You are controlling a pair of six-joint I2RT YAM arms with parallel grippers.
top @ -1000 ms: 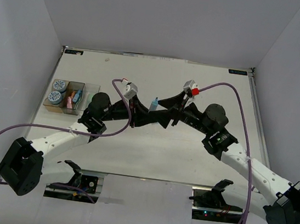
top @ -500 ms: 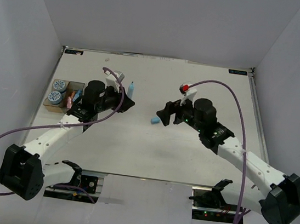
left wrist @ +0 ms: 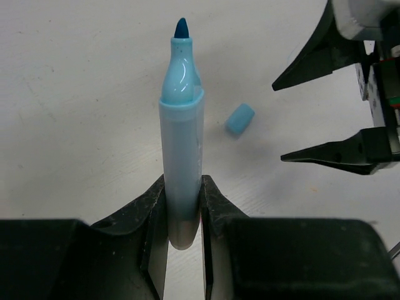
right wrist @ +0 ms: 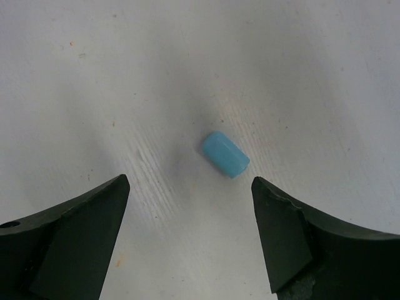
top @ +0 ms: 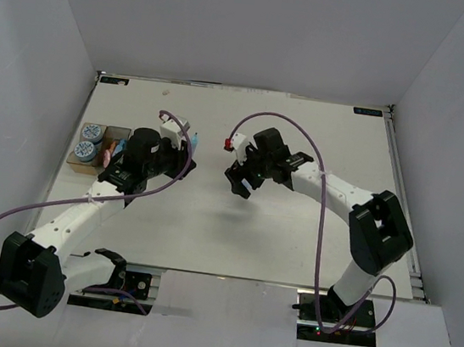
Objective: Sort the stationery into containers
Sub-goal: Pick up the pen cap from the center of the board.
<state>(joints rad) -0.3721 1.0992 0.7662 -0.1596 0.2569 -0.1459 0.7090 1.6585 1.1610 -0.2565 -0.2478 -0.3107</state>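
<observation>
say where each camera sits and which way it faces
Top external: above and behind the bases, looking down on the table; both arms and the bins show.
Left wrist: facing along the left gripper, shut on an uncapped blue marker.
Right wrist: looking down at the table between the fingers of the open right gripper.
Shared: both wrist views show the loose blue cap.

A robot lab cell: white table [top: 323, 134] boxed by plain white walls [top: 252, 22], cabled arms [top: 81, 214] bolted at its near edge.
</observation>
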